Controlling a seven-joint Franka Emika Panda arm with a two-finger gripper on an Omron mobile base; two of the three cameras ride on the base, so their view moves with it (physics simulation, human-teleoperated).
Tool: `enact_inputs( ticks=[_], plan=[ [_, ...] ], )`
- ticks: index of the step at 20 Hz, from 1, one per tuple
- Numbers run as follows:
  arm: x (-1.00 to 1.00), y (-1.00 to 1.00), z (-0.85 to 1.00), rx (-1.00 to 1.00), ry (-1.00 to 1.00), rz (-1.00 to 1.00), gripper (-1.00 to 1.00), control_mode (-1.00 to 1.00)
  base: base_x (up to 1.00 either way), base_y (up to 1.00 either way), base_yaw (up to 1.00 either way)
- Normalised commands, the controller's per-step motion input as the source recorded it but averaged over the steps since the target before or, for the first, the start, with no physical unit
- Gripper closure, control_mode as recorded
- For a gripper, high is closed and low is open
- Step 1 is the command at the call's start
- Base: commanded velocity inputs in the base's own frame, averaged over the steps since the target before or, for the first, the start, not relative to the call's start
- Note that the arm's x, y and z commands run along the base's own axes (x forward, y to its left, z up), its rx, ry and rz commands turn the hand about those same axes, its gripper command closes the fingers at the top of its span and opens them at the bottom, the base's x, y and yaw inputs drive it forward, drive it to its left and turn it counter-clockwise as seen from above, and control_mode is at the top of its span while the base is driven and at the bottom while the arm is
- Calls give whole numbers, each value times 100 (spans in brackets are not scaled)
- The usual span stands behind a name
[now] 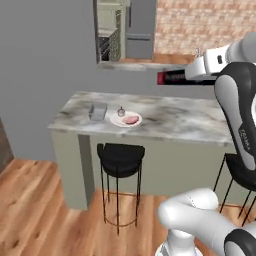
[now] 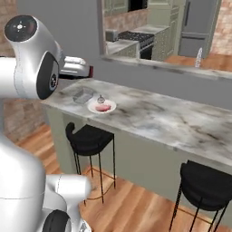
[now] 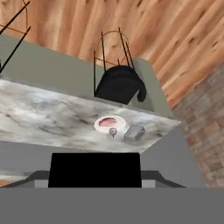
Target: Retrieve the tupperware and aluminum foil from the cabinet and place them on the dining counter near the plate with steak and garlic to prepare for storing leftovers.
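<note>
My gripper (image 1: pixel 192 75) is shut on the aluminum foil (image 1: pixel 170 78), a long black box with a red end. It hangs above the back right of the dining counter (image 1: pixel 180 122). In the right base view the gripper (image 2: pixel 79 69) holds the foil's red end (image 2: pixel 91 71) over the counter's left end. The black box (image 3: pixel 95 169) crosses the bottom of the hand view. At the counter's left end the grey tupperware (image 1: pixel 98 111) (image 2: pixel 83 95) (image 3: pixel 134 133) sits beside the white plate (image 1: pixel 120 123) (image 2: pixel 93 108) (image 3: pixel 97 126). The pink steak (image 1: pixel 131 120) lies on that plate, with the garlic (image 1: pixel 121 111) (image 3: pixel 113 131) next to it.
Two black stools (image 1: pixel 120 155) (image 1: pixel 240 170) stand in front of the counter on the wooden floor. A raised grey ledge (image 1: pixel 145 66) runs behind the counter below a wall opening. Pale green cabinets (image 2: pixel 115 5) and a stove (image 2: pixel 136 38) lie beyond it.
</note>
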Motion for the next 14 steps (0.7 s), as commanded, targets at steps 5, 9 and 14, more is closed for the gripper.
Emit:
enact_inputs(
  ticks=[5, 9, 14],
  plan=[
    [0, 0, 0, 0, 0, 0, 100, 100, 81, 49, -48],
    [0, 0, 0, 0, 0, 0, 100, 100, 79, 34, -50],
    [0, 0, 0, 0, 0, 0, 100, 100, 75, 54, -44]
  ],
)
